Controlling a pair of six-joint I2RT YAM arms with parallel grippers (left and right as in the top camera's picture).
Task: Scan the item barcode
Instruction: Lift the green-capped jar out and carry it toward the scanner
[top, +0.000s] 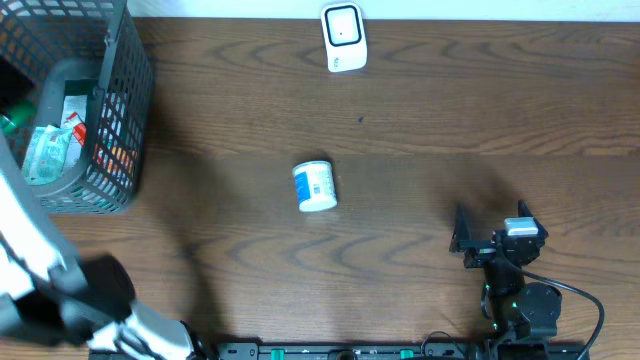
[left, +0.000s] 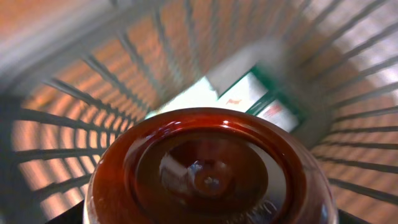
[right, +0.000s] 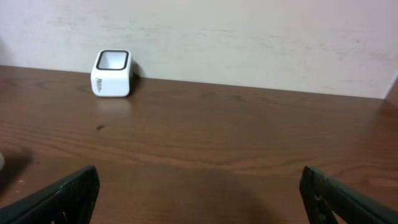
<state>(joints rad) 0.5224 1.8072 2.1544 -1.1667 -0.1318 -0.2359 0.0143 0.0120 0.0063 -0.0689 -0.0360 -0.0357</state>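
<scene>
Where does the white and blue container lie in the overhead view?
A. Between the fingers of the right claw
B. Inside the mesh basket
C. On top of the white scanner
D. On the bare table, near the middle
D: the container lies on the bare wood of the table, near its middle and touching nothing else.

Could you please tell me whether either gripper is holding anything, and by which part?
The right gripper is open and empty. The left wrist camera shows a brown round item inside the basket, fingers unseen; the left gripper most likely holds it.
</scene>
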